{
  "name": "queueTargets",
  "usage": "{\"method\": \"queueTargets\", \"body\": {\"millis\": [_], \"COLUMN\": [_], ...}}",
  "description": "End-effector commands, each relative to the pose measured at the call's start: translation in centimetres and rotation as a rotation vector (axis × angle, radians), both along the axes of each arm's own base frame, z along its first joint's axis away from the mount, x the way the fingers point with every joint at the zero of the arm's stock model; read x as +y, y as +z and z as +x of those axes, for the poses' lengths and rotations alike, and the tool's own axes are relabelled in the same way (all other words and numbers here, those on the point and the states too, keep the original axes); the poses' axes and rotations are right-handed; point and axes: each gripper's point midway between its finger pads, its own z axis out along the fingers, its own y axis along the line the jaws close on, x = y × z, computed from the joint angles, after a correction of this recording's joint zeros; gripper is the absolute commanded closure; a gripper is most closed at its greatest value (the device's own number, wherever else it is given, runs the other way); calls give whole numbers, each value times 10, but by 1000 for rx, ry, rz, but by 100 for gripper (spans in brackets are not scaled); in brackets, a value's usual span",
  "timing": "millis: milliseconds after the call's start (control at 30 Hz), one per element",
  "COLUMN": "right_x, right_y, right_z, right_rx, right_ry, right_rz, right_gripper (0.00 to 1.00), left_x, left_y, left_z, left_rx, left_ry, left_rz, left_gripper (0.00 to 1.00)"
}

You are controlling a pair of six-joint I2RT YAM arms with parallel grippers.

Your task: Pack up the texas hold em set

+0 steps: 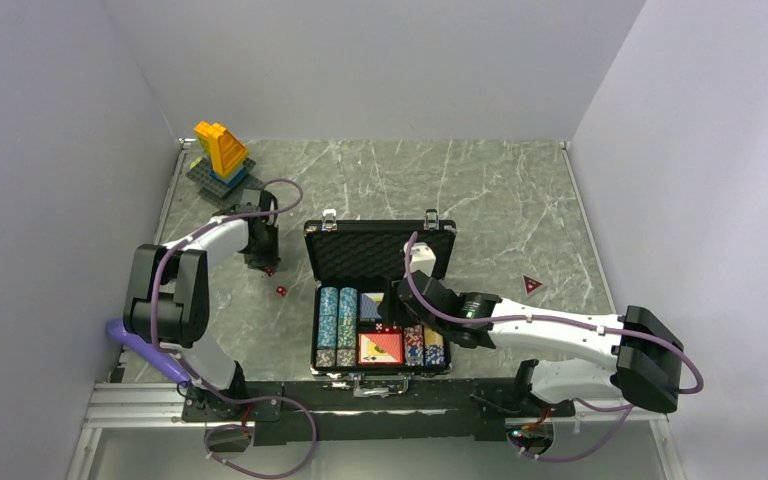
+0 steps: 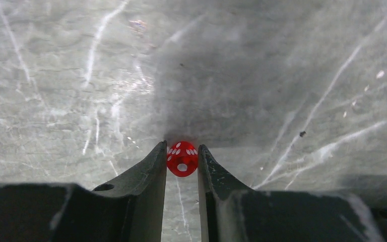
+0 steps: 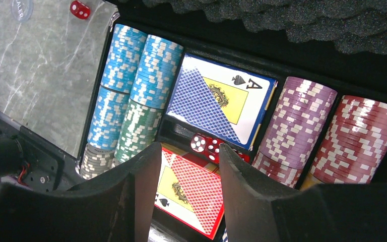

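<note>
The black case [image 1: 322,330] of the texas hold em set lies open in the middle of the table, its foam-lined lid [image 1: 380,250] standing up. Inside are rows of striped chips [image 3: 126,65], a blue card deck [image 3: 216,101], a red card deck [image 3: 191,191] and red dice [image 3: 206,145]. Left of the case, my left gripper [image 2: 182,151] is shut on a red die [image 2: 182,158] at the table surface. A second loose die [image 1: 281,291] lies nearby. My right gripper [image 3: 190,148] hovers open over the case's middle, above the red deck, holding nothing.
A yellow-blue toy brick tower [image 1: 222,155] stands at the far left corner. A small red triangular piece [image 1: 531,284] lies on the table right of the case. A clear round button [image 3: 22,7] sits left of the case. Grey walls close in three sides.
</note>
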Motion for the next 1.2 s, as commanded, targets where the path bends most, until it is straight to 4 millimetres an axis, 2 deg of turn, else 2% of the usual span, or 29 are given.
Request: {"method": "queueTargets", "body": {"millis": [0,100,333,433,700,867,1167], "right_x": [9,8,7,7,8,8,10], "right_y": [13,13,12,14,14,14,13], "right_z": [4,4,3,4,3,2,2], "right_rx": [-19,-20,-19,-22,-24,-24,-21], "right_ry": [4,3,4,3,14,20,26], "right_rz": [51,54,52,53,60,64,71], "right_gripper": [50,49,48,48,48,48,48], "left_x": [-8,-10,-9,-11,-16,-15,-15], "left_y": [5,6,8,10,14,11,3], "left_z": [3,2,-3,-4,-5,-7,-5], "left_rx": [10,17,32,24,-27,-47,-44], "left_ry": [-101,-126,-33,19,168,250,260], "left_rz": [52,58,64,45,-20,-34,-35], "left_gripper": [76,69,44,39,48,54,60]}}
